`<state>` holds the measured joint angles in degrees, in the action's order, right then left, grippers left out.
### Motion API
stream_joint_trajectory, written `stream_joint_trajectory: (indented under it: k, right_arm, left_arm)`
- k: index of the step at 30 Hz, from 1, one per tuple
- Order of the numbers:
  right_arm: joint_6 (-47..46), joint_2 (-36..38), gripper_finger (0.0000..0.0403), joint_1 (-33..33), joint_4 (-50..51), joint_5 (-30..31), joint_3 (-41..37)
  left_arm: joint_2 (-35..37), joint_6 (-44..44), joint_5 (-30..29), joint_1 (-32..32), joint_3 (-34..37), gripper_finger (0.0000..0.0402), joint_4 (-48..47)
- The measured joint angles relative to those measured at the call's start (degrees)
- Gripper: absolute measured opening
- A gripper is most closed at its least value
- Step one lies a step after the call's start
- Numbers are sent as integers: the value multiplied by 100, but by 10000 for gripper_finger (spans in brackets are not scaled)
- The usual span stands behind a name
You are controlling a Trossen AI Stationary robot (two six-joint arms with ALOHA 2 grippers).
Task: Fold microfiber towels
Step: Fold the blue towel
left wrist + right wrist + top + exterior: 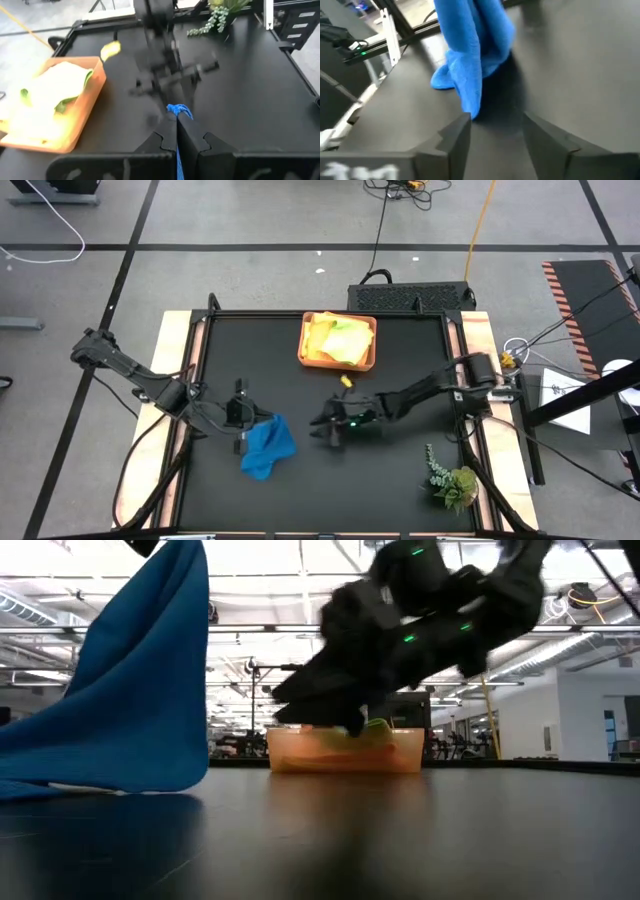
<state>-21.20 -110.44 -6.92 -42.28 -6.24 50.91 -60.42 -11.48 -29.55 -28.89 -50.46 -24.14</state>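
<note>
A blue microfiber towel (268,446) hangs bunched at the table's near left, with its lower end on the table. My left gripper (250,423) is shut on its top. My right gripper (325,428) stands open just to the towel's right, low over the table, with nothing between its fingers (495,120). More towels, yellow and lime green (338,338), lie in the orange tray (305,352) at the far middle. My left gripper pinches a small tip of the blue towel (178,111) between its two shut fingers; a bit of cloth sticks out past the fingertips. The fingers come from the table's left, slanting down. The towel hangs below them in loose folds, its lower end (100,778) spread on the table.
A leafy plant sprig (450,480) lies at the near right corner. A small yellow piece is part of my right gripper. The table's raised edge frame (190,350) runs around the black top.
</note>
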Motion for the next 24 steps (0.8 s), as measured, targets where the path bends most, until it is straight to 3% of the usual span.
stream_joint_trajectory:
  k: [4,8,19,24]
  right_arm:
    - [-117,-723,205,20,18,-476,788]
    - [-256,-1086,211,18,40,-892,1268]
    - [-517,-1165,197,-224,124,-1240,1235]
    - [-517,-1165,197,-312,140,-943,1235]
  left_arm:
    - [0,183,-6,15,0,1,129]
    - [2,220,-43,13,0,1,158]
    - [1,235,-194,12,0,1,170]
    - [1,235,-200,12,0,1,170]
